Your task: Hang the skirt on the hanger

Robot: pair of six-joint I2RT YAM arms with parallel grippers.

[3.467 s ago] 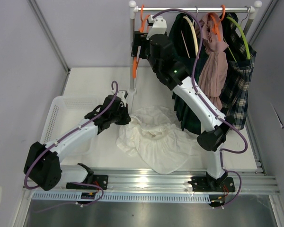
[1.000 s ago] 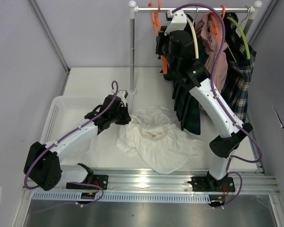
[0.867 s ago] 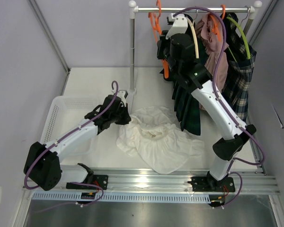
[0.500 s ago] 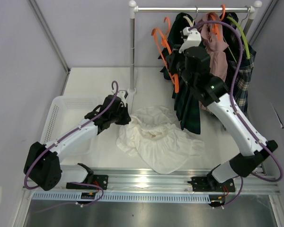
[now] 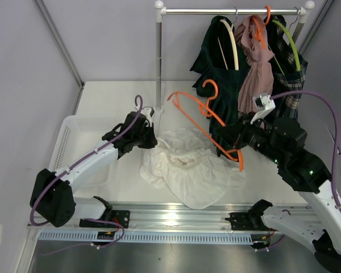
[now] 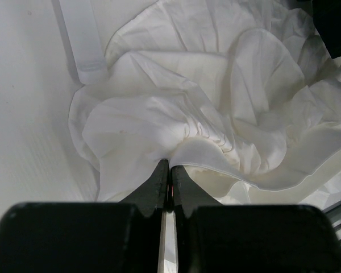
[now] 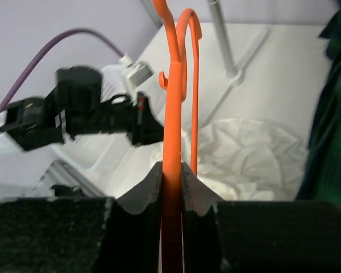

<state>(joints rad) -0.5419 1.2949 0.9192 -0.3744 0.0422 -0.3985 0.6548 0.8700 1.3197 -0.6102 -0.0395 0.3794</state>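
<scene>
A rail [image 5: 233, 10] at the worktop's back edge carries dark, pink and plaid clothes [image 5: 258, 74]; its post [image 5: 158, 62] stands behind the white skirt [image 5: 187, 170], and a white basket [image 5: 68, 133] sits at the left edge. The left arm reaches low across, its left gripper [image 6: 169, 165] pinched narrow on the skirt's gathered fold near its back left edge. The right gripper [image 7: 171, 168] clamps the orange hanger [image 7: 171, 125], tilted above the skirt. Moments ago that arm stretched up to the rail; now it is folded low at the right
</scene>
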